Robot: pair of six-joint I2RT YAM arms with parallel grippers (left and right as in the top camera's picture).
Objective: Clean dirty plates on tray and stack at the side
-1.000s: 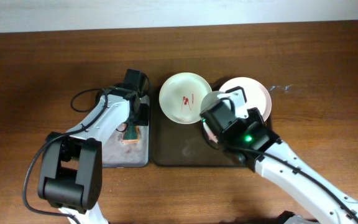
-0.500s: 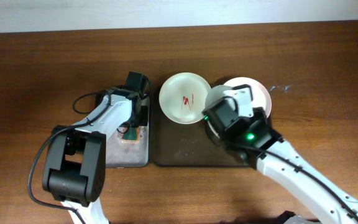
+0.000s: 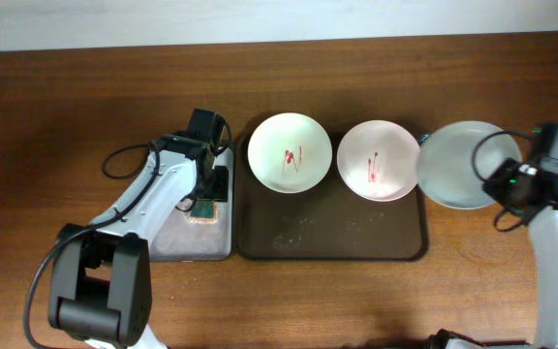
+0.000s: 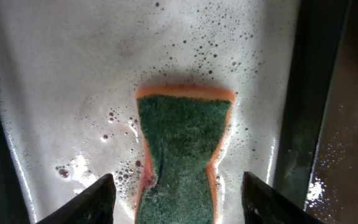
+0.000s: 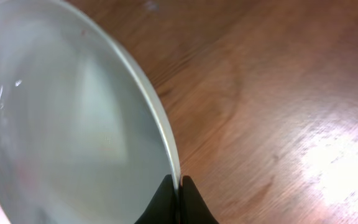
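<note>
1. Your left arm reaches from the near left corner out toward the far end of the small grey-bottomed tray (image 3: 184, 244), with its wrist pointing down.
2. Your left gripper (image 4: 178, 186) is spread wide. One finger stands on each side of the green sponge (image 4: 182, 146), and neither finger touches it.
3. The sponge has an orange edge and lies in foamy water on the floor of the small tray.
4. Your right arm comes in along the right edge of the scene, its wrist turned in toward the left.
5. Your right gripper (image 5: 179, 186) is pinched tight on the right rim of the pale green plate (image 3: 461, 165).
6. That plate is off the dark brown tray (image 3: 332, 240), just right of it and over the wooden table (image 3: 85, 97). You cannot tell whether it rests on the wood or hangs above it.
7. Count three plates: the pale green one, which looks clean, a white plate (image 3: 290, 153) and a pale pink plate (image 3: 378, 161).
8. The white plate sits at the far left of the brown tray and the pink one at its far right. They lie close side by side, and each has red smears.
9. Count two trays, side by side, and one sponge.
</note>
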